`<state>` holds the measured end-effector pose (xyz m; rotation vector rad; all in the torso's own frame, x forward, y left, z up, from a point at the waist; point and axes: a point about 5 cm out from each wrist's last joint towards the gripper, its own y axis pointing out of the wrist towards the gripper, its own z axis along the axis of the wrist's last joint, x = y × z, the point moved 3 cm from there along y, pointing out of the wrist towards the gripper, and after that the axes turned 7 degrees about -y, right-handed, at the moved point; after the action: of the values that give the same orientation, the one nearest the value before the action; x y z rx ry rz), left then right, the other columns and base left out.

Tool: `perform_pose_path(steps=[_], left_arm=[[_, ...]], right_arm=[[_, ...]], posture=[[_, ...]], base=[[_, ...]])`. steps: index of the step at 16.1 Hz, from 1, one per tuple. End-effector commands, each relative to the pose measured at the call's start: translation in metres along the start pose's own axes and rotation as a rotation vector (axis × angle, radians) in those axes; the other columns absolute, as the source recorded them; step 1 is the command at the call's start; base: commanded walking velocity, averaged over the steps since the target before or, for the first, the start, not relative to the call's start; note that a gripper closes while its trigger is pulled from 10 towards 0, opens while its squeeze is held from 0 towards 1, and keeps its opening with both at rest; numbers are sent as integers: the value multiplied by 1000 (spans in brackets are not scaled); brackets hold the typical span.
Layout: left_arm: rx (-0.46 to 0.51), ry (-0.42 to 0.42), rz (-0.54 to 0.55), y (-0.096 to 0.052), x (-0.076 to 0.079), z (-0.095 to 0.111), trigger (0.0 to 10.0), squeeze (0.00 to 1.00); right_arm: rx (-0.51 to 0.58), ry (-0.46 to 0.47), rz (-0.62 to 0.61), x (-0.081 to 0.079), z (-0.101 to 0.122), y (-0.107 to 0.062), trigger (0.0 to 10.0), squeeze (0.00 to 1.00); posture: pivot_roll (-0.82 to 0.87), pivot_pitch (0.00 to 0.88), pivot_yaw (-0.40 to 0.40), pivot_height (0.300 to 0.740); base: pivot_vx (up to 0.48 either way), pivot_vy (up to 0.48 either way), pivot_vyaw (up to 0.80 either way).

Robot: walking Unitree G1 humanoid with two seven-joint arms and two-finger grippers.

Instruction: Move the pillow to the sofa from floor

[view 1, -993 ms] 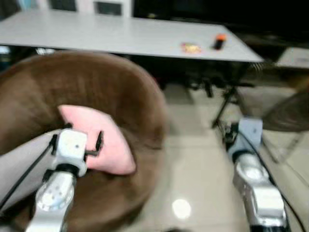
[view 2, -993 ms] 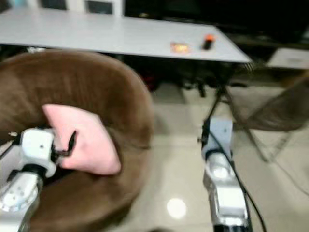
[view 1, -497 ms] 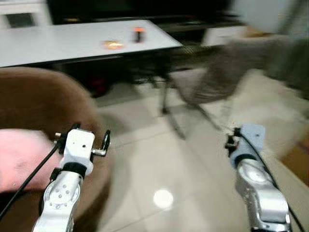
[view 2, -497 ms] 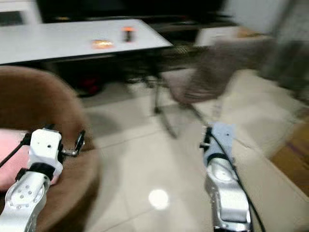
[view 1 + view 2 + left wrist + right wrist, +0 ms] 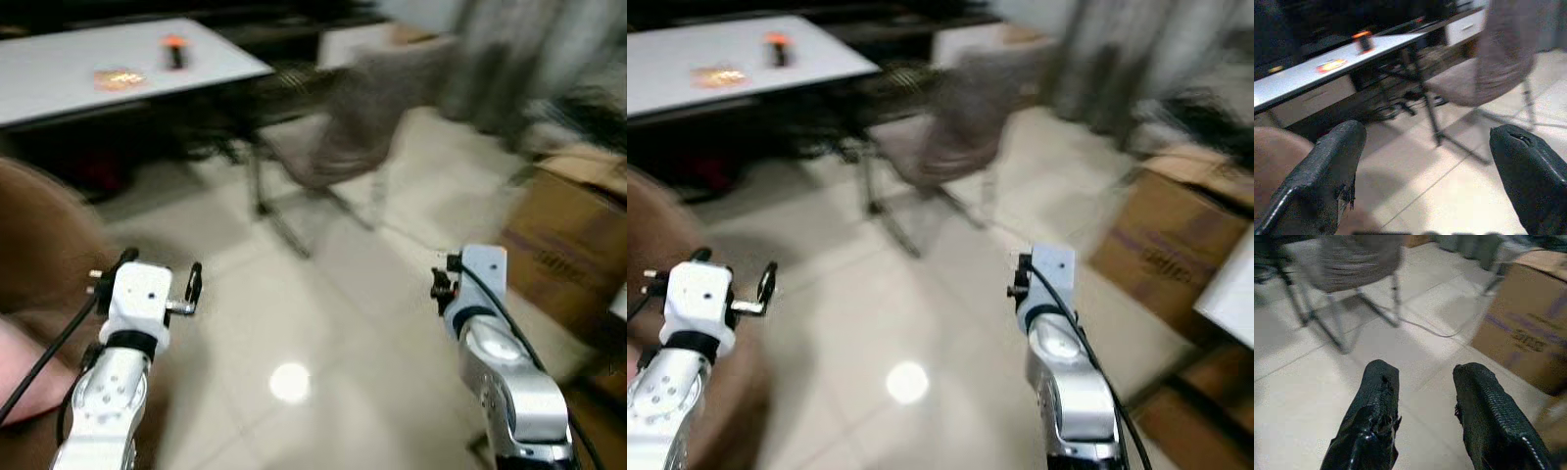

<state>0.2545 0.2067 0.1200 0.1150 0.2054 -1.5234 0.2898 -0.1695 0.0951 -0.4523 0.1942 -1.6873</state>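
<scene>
Left eye view: pink soft pillow [image 5: 20, 377] lay on brown plush sofa [image 5: 39, 255]. Left end effector [image 5: 1430, 171] gaped wide, empty; right end effector [image 5: 1422, 416] part-open, empty, over glossy tiled floor [image 5: 323, 323].

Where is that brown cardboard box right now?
The brown cardboard box sits on the pale tiled floor at the robot's right, beyond its right claw.
</scene>
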Motion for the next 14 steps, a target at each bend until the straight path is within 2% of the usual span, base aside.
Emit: perform_pose_path(steps=[1,6,11,13,14], left_arm=[[-8,-22,-16,-1,8,-2,10000,0],[-11,-34,-20,0,9,-2,10000,0],[-14,-9,-38,4,10,-1,10000,0],[-13,-5,-45,6,8,-1,10000,0],[-13,-2,-45,8,7,-1,10000,0]], right_arm=[[-11,-7,-30,10,0,0,10000,0],[-29,1,-29,10,0,1,10000,0],[-44,35,-24,9,-3,0,10000,0],[-21,61,132,-6,-1,4,10000,0],[-19,69,172,-8,-4,8,10000,0]], posture=[[5,0,-56,740],[4,0,-61,740],[-4,0,-48,740],[-13,0,-30,740],[-14,0,-24,740]], base=[[0,0,-800],[0,0,-800],[0,0,-800],[0,0,0],[0,0,0]])
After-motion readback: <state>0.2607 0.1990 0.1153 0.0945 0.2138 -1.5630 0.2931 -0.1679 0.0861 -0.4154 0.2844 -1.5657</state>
